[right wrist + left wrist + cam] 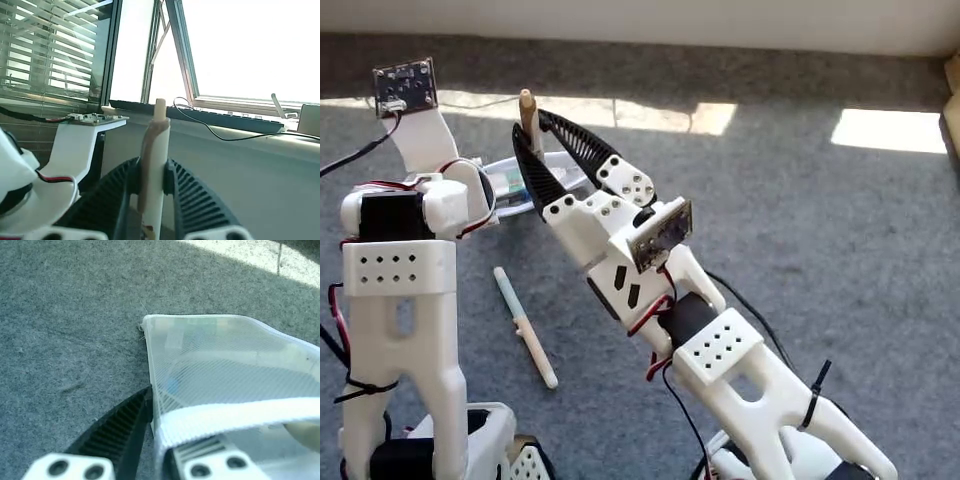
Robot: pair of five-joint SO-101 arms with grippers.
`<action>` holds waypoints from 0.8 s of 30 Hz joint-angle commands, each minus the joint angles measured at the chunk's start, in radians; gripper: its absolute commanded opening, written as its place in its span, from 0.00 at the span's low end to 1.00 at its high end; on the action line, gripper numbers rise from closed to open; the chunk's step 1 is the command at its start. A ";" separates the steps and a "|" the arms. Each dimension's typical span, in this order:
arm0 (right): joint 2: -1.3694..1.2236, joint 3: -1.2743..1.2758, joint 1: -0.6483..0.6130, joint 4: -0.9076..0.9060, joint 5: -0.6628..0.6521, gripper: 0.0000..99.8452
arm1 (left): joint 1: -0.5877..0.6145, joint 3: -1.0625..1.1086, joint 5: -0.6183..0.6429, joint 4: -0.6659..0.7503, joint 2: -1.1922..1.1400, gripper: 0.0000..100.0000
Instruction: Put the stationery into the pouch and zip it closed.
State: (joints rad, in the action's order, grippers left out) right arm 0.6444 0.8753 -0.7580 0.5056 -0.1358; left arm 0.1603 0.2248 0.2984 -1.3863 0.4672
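Nearby — loose pen (pixel 525 325) on grey carpet (pixel 800 200)

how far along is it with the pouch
Done: something already shows through the mesh pouch. In hand: left jaws pinch the pouch's edge; right jaws hold a beige pen upright. Left: that pen, the blue-and-white pen on the carpet, then zipping.

White mesh pouch (pixel 225 360) on grey carpet, mouth edge raised, contents dim through mesh, beige pen (pixel 527 103) upright, clamped in right gripper (pixel 531 124), blue-and-cream pen (pixel 525 328) loose on carpet nearby
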 commanded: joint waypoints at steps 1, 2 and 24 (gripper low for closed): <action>0.012 -0.010 0.027 0.021 -0.014 0.01 | 0.027 -0.002 -0.008 0.017 0.021 0.01; 0.012 -0.010 0.030 0.015 -0.014 0.01 | 0.030 -0.004 -0.008 0.017 0.021 0.01; 0.344 -0.096 0.028 -0.653 -0.006 0.16 | 0.030 -0.004 -0.008 0.018 0.021 0.01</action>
State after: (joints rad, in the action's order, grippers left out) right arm 0.9022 0.8738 -0.7380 -0.0775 -0.1358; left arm 0.1757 0.2248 0.2984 -1.3863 0.4672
